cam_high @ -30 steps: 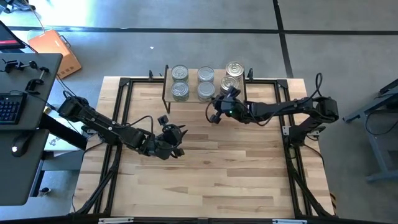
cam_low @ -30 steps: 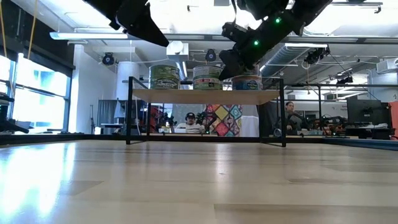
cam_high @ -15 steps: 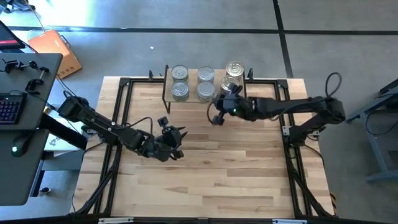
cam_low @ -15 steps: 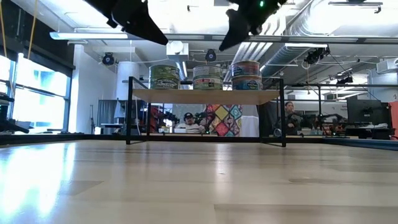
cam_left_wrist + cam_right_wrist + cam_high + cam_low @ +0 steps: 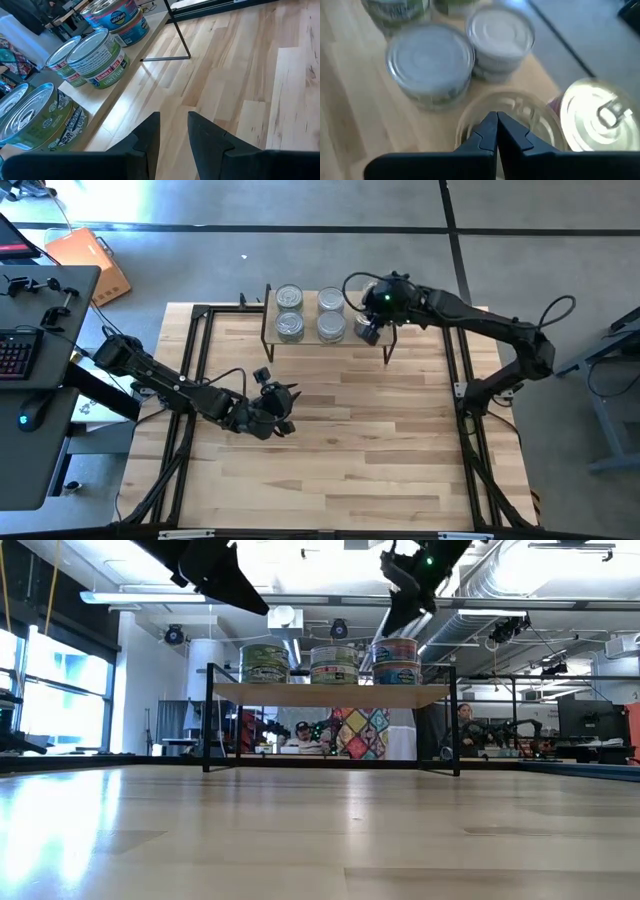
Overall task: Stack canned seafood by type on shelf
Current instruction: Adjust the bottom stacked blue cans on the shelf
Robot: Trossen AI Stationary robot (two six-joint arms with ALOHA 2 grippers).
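Note:
The shelf (image 5: 330, 338) stands at the table's far edge, its light-wood board (image 5: 330, 693) on black legs. Tins (image 5: 289, 325) sit on it in three columns: green-labelled ones (image 5: 95, 60) on the left and in the middle, blue-labelled ones stacked two high (image 5: 398, 660) on the right. My right gripper (image 5: 496, 127) is shut and hangs over the right column, above a round lid (image 5: 507, 107) and beside a gold lid with a pull tab (image 5: 600, 120). My left gripper (image 5: 173, 132) is open, raised over the table's middle (image 5: 275, 412), pointing to the right across the table. My right gripper points down at the lid of a tin in the shelf's right column (image 5: 507, 107) with its fingers shut together. The fingers themselves hide the spot below their tips, so I cannot tell whether they touch the lid.
The slat tabletop (image 5: 360, 450) spreads out in front of the shelf, ringed by black frame rails (image 5: 200, 380). A desk with a keyboard (image 5: 15, 355) stands left of the table. People (image 5: 305, 735) sit in the room beyond the shelf.
My right gripper has risen from just in front of the shelf's near edge and moved toward the table's far edge. It now hangs over the shelf's right column. The left arm and the tins have stayed put.

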